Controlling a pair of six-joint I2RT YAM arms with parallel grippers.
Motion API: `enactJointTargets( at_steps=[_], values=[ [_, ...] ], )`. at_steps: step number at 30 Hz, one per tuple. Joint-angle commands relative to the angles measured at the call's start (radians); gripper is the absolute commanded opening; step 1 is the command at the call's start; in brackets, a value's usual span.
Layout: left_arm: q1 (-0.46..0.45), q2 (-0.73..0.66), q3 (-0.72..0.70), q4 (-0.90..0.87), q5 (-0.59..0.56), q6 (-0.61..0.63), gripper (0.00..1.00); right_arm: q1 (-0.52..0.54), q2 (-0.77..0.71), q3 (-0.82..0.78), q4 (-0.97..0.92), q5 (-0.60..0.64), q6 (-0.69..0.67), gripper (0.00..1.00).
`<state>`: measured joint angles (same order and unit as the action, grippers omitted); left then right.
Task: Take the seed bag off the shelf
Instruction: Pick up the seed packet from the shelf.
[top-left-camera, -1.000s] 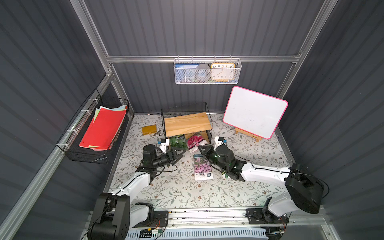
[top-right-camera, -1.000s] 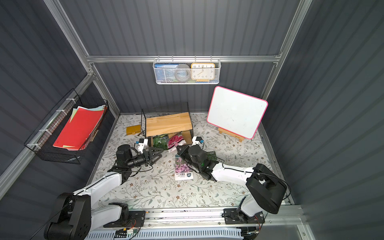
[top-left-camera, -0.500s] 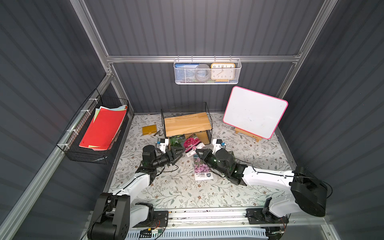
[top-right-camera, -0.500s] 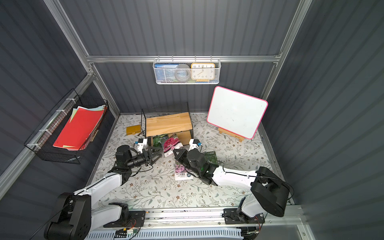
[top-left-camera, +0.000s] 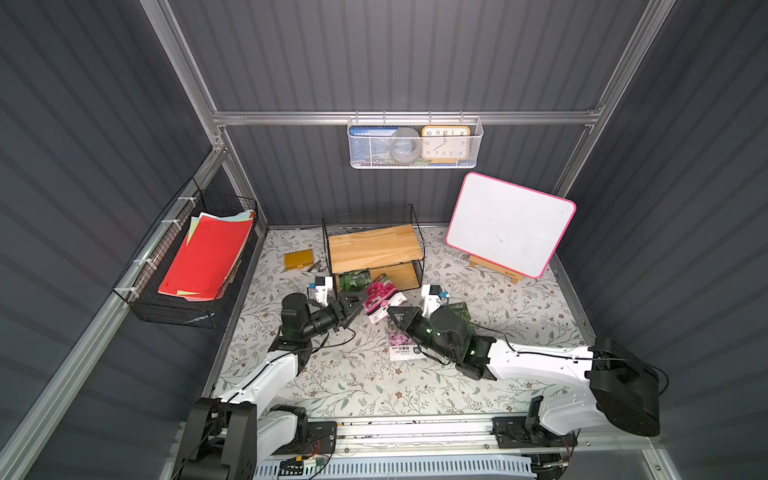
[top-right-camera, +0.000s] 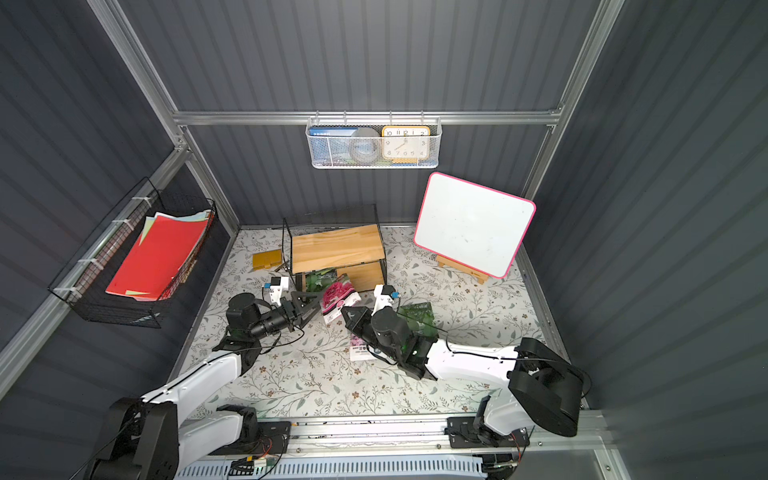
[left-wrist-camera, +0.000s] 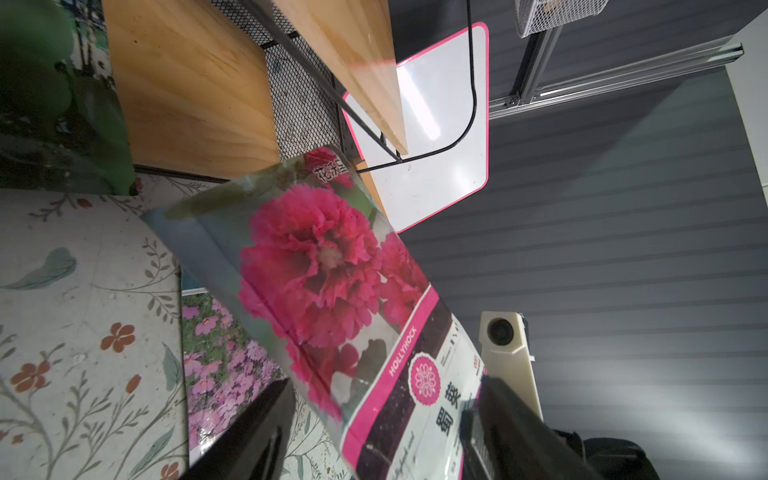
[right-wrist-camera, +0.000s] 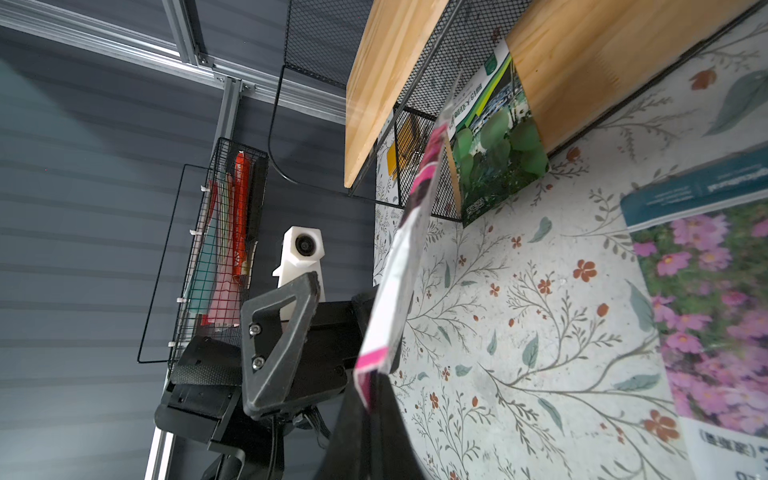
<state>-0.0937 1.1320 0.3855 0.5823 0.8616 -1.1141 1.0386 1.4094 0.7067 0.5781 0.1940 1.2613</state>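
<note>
Right wrist view, right hand pinching glossy flat seed bag, left hand spread wide, wood-and-wire shelf

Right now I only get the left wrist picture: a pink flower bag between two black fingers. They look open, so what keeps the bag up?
Observer: The right gripper is shut on the pink bag, pinching one end; the right wrist view shows it.
Operator: Any bags lying where I cannot see?
Observer: A dark green bag lies flat on the flowered mat, partly hidden behind the right arm.
Operator: Anything on the walls?
Observer: A black wire basket of red papers hangs on a side wall.
</note>
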Motion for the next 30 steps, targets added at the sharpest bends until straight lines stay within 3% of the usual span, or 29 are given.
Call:
enactJointTargets(
  at_steps=[1, 14, 30],
  values=[
    [-0.005, -0.024, -0.018, 0.021, -0.009, -0.015, 0.74, 0.023, -0.002, 0.004, 0.030, 0.016, -0.023, 0.00],
    [-0.005, 0.014, -0.022, -0.013, 0.006, 0.017, 0.73, 0.037, -0.080, 0.057, -0.070, 0.129, -0.153, 0.00],
    [-0.005, 0.034, -0.022, 0.114, -0.028, -0.085, 0.73, 0.055, -0.009, 0.066, -0.025, 0.045, -0.106, 0.00]
  ],
)
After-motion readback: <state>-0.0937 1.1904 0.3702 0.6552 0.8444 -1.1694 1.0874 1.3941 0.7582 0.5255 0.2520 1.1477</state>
